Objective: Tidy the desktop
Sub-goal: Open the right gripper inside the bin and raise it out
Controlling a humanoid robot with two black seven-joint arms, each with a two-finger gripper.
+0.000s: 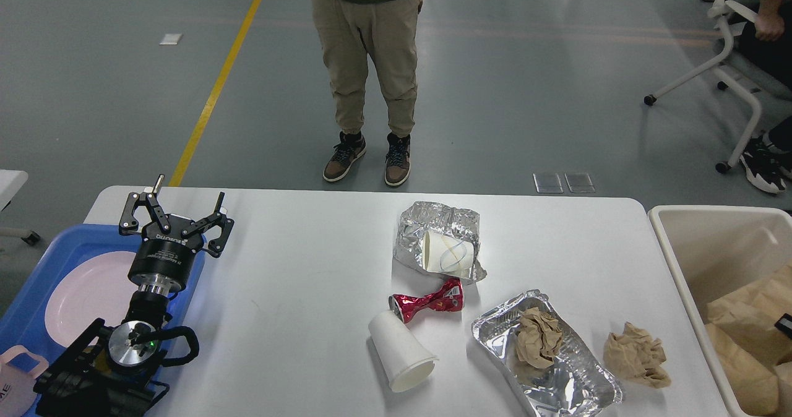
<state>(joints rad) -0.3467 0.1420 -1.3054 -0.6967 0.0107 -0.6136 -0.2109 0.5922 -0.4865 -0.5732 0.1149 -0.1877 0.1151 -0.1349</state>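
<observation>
Stretching left to right: desktop [297, 293].

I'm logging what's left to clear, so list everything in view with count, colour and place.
desktop: 1, white, centre
foil wrap: 1, silver, mid-table, around a cup
paper cup in foil: 1, white, on its side
crushed can: 1, red, below the foil wrap
paper cup: 1, white, on its side, near the front edge
foil tray: 1, silver, front right
paper wad in tray: 1, brown
paper wad on table: 1, brown, right of the tray
bin: 1, beige, right, holding brown paper
blue tray: 1, left
plate: 1, pink, in the blue tray
mug: 1, pink, bottom left
bystander: 1, khaki trousers, beyond the table
left end effector: 1, black, open, above the blue tray's edge
</observation>
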